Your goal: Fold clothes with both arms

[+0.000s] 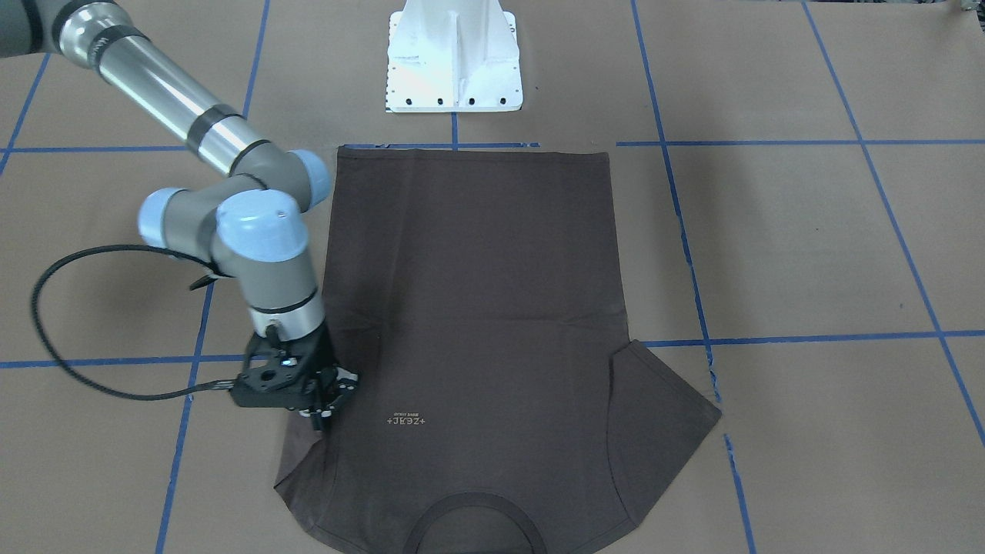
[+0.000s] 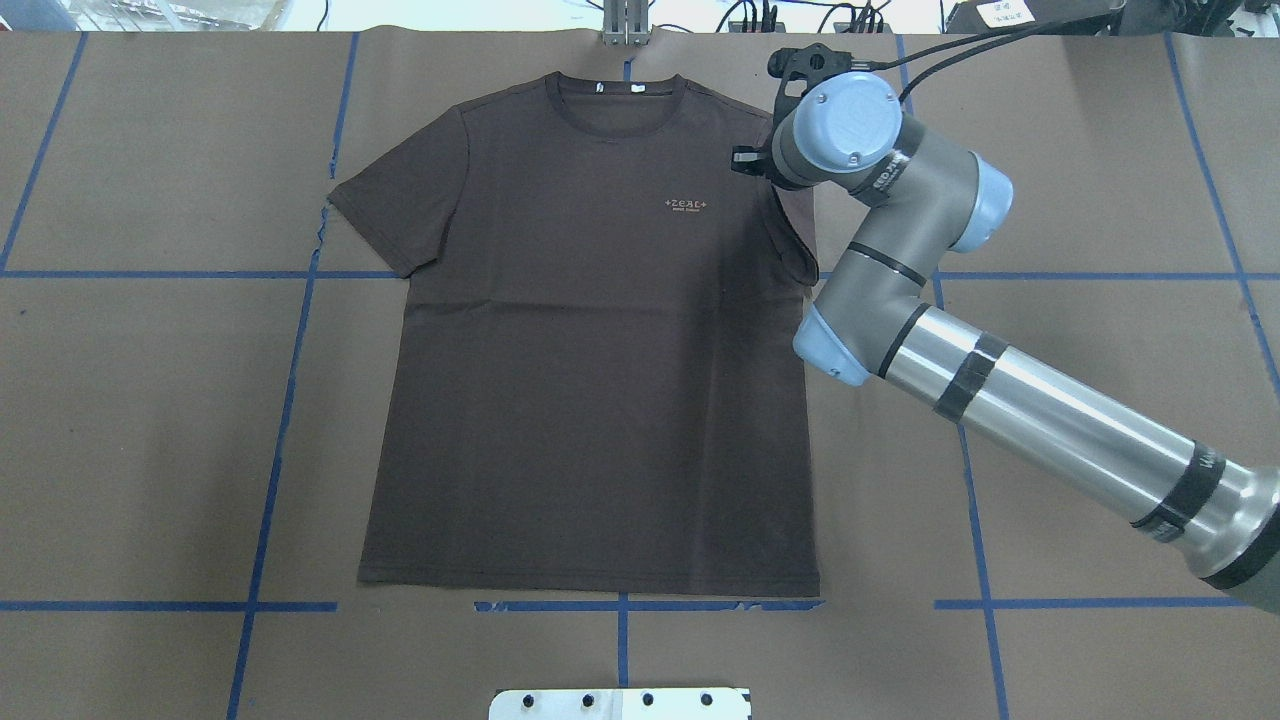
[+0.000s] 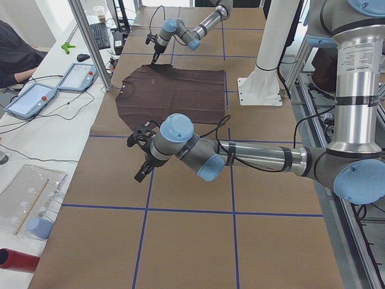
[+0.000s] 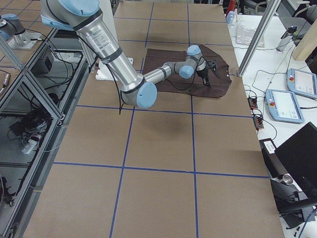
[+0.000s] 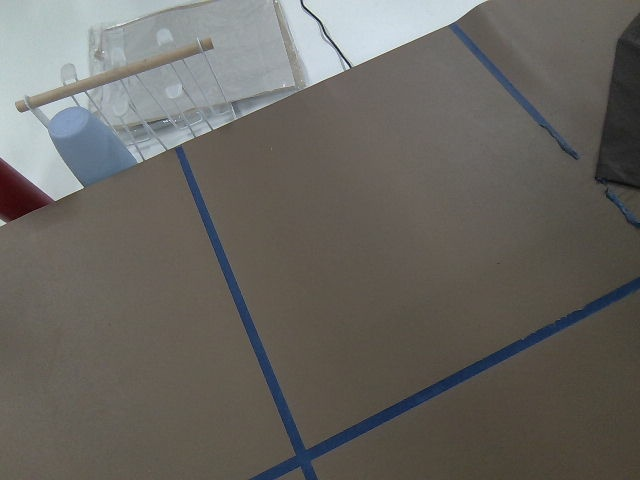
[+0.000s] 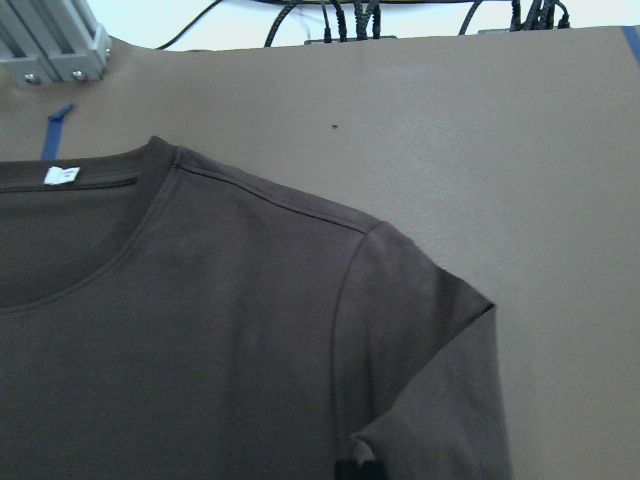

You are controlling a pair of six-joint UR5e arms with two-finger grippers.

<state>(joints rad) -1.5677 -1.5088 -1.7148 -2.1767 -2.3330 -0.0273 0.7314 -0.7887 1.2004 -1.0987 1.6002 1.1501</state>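
The dark grey-brown T-shirt [image 2: 590,380] lies flat and face up on the brown paper, collar away from the robot; it also shows in the front view [image 1: 477,308]. My right gripper [image 1: 323,414] is down on the shirt's right sleeve near the armpit. Its fingers look closed on a pinch of sleeve cloth, which is puckered and partly folded inward [image 2: 792,245]. The right wrist view shows one black fingertip [image 6: 358,470] at that fold. My left gripper [image 3: 140,173] hangs over bare paper, well off the shirt's left sleeve. It shows only in the side view, so I cannot tell its state.
The white pedestal base [image 1: 454,61] stands just behind the shirt's hem. Blue tape lines [image 2: 290,400] cross the paper. Beyond the table's far edge are teach pendants [image 3: 36,99], an aluminium post [image 3: 90,42] and a clear rack with a blue cup [image 5: 90,145].
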